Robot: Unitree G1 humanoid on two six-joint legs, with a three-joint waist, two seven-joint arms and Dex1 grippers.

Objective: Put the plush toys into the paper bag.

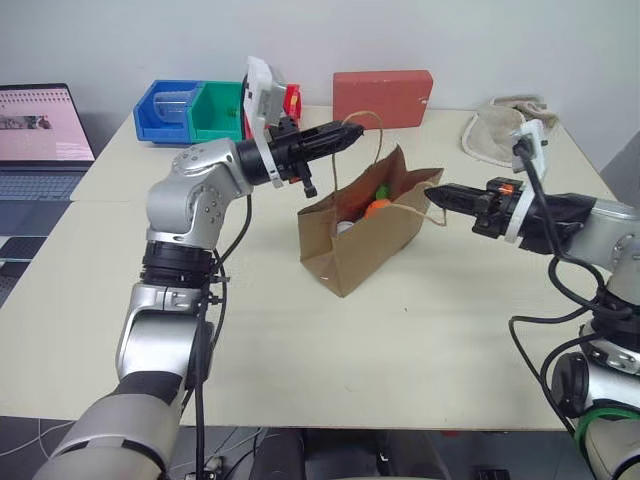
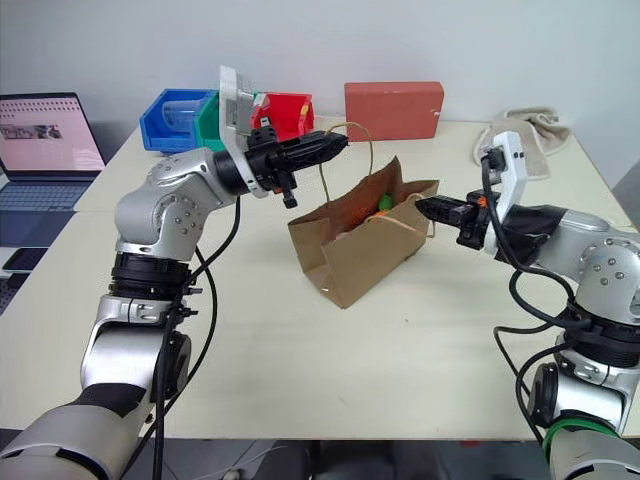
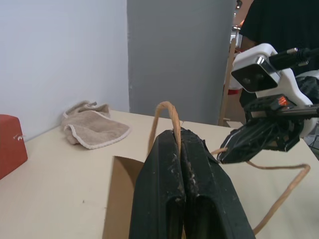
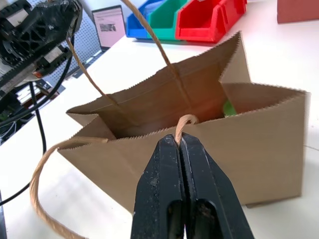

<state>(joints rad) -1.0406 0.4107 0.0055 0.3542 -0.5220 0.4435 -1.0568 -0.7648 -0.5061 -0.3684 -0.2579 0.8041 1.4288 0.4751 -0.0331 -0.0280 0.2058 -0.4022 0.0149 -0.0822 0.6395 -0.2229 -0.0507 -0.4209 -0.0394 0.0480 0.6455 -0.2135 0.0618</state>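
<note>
Bag [image 1: 365, 235] count: one brown paper bag, standing open near the middle of the cream table [image 1: 300, 360]. Two loop handles. Two plush toys inside it: orange carrot [image 1: 377, 208] with a green leaf, white egg [image 1: 344, 227] deeper in, mostly hidden by the bag wall.

Head views: left gripper [image 1: 352, 131] is above the bag's far side, jaws pressed together on the far handle [image 1: 378, 135], loop arching up past the tips. Right gripper [image 1: 433, 190] is at the bag's near-right rim, jaws pinched on the other handle [image 1: 425, 205]. Behind the bag: one red rectangular box [image 1: 382, 96], three bins in a row (one blue [image 1: 165, 110], one green [image 1: 220, 110], one red [image 2: 285, 113]), one beige cloth [image 1: 500, 128] at the far right corner, one laptop [image 1: 40, 135] off the table's left edge.

Left wrist view: two black fingers [image 3: 162, 184] shut tight, handle cord pinched between them and looping out above. Right gripper [image 3: 224, 157] is just beyond, second handle trailing from it. Cloth and a corner of the red box on the table behind; a person in dark clothing stands in the background.

Right wrist view: fingers [image 4: 162, 194] closed on the near handle right at the bag's rim. Bag mouth open, a bit of green visible inside. Three bins and the laptop behind.
</note>
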